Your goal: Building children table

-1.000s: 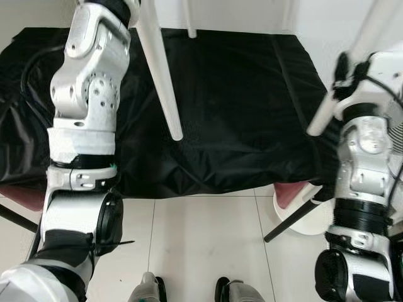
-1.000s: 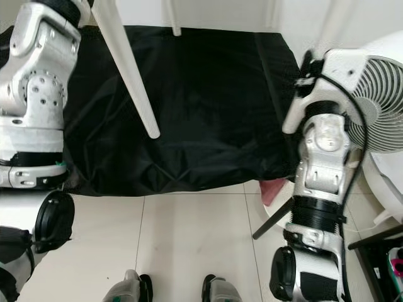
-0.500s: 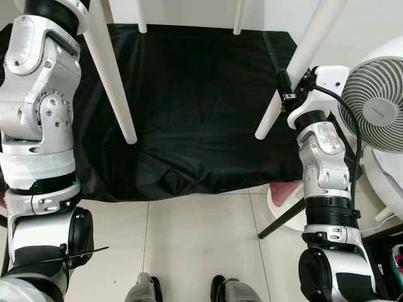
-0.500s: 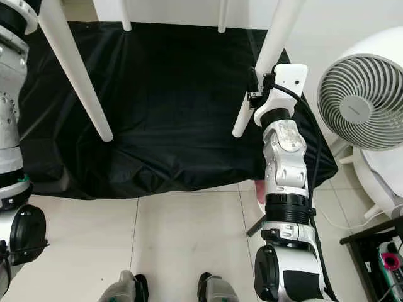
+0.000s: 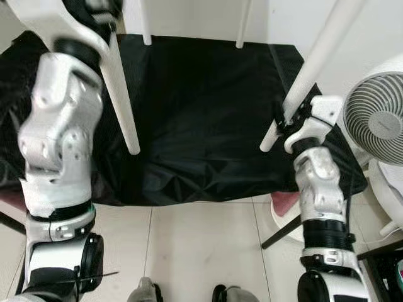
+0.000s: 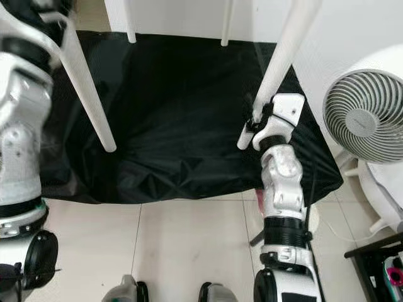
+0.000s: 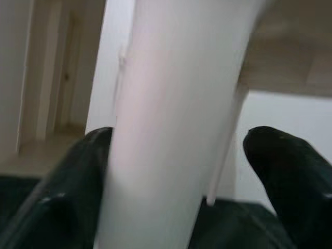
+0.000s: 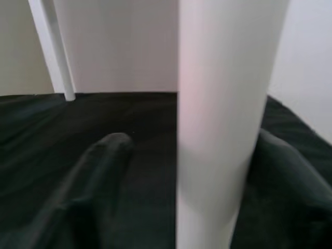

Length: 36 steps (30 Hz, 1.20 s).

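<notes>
Two white table legs [image 5: 123, 100] hang over black cloth [image 5: 201, 113].

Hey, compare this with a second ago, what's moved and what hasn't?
The white table has shifted toward the robot's left over the black cloth: its near-left leg and near-right leg both sit further left. The right arm has moved left and down. Unchanged: the left tool and right tool stay around those legs, and the cloth lies as before.
</notes>
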Tool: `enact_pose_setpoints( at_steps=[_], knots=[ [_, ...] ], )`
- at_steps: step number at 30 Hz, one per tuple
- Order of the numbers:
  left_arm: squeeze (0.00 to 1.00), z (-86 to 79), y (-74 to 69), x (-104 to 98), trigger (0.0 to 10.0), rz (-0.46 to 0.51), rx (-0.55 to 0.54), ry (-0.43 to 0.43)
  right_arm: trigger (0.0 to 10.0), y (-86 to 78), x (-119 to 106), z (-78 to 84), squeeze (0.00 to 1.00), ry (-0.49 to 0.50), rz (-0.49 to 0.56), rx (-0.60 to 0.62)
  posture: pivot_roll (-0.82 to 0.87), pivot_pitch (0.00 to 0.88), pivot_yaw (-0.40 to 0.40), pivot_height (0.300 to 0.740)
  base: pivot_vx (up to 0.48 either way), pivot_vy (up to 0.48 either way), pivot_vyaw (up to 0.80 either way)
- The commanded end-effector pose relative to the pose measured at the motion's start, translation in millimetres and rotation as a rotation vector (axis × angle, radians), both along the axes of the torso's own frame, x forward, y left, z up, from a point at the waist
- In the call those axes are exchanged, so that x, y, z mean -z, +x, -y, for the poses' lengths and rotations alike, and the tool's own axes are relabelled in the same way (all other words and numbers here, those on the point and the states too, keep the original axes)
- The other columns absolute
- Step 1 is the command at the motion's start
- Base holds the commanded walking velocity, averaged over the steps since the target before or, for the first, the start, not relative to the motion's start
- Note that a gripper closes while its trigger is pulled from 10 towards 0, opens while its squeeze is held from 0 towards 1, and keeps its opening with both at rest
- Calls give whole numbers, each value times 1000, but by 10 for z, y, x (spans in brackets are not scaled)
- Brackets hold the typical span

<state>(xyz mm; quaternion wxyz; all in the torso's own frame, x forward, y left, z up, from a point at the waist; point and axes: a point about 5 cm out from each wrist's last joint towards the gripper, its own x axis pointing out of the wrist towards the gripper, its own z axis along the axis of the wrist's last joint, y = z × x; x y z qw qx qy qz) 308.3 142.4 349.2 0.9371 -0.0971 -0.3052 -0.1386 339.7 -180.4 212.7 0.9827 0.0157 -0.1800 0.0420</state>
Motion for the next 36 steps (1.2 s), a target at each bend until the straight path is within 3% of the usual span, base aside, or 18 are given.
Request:
enact_pose_setpoints(
  at_steps=[1, 11, 18, 19, 20, 29, 34, 36],
  knots=[
    [1000, 154, -7, 48, 10000, 7, 117, 77, 10000, -30, -30, 0, 1000, 27, 30, -5, 122, 130, -18, 740, 0, 0, 0],
    [1000, 197, -10, 203, 10000, -24, 121, 133, 10000, -110, -117, 23, 1000, 64, 135, -8, 127, 128, -9, 740, 0, 0, 0],
    [1000, 153, -69, 372, 10000, -48, 65, 194, 10000, -232, -122, 73, 1000, 56, 177, 67, 136, 135, -7, 740, 0, 0, 0],
    [137, 144, -75, 391, 10000, -50, 57, 200, 10000, -249, -122, 79, 1000, 54, 180, 83, 136, 135, -7, 740, 0, 0, 0],
    [0, 132, -91, 434, 10000, -56, 48, 217, 10000, -288, -119, 74, 0, 57, 186, 94, 138, 137, -3, 740, 0, 0, 0],
    [0, 59, -178, 605, 10000, -51, -35, 313, 10000, -442, -50, 35, 0, 23, 189, 96, 136, 136, 9, 740, 0, 0, 0],
    [0, 38, -184, 637, 10000, -61, -50, 315, 10000, -467, -34, 35, 0, 20, 186, 97, 136, 134, 10, 740, 0, 0, 0],
    [0, 2, -224, 739, 10000, -94, -73, 303, 10000, -526, 20, 14, 0, -4, 172, 90, 133, 136, 11, 740, 0, 0, 0]
  ],
)
